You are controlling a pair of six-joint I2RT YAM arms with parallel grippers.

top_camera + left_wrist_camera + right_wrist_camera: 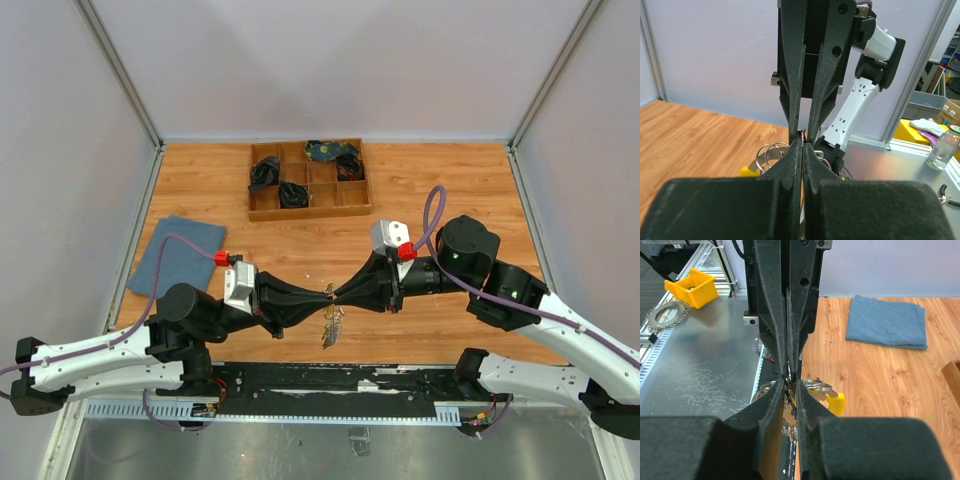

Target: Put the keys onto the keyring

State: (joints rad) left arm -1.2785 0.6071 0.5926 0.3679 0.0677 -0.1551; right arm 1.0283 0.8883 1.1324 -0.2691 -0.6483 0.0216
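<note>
Both grippers meet tip to tip above the table's near middle. My left gripper (325, 293) (803, 140) is shut, pinching the thin metal edge of the keyring (768, 150), whose loops and yellow piece (747, 171) show just left of its fingers. My right gripper (338, 294) (791, 382) faces it, jaws a narrow gap apart around that same edge. The ring loops (817, 386) and the yellow piece (837, 402) lie to its right. The keys (331, 328) (789, 427) hang in a bunch below the meeting point.
A folded blue cloth (175, 255) (887, 320) lies at the left. A wooden compartment tray (309, 208) with dark items stands at the back. Off the table are a yellow bin (692, 287) and a glass bottle (943, 147).
</note>
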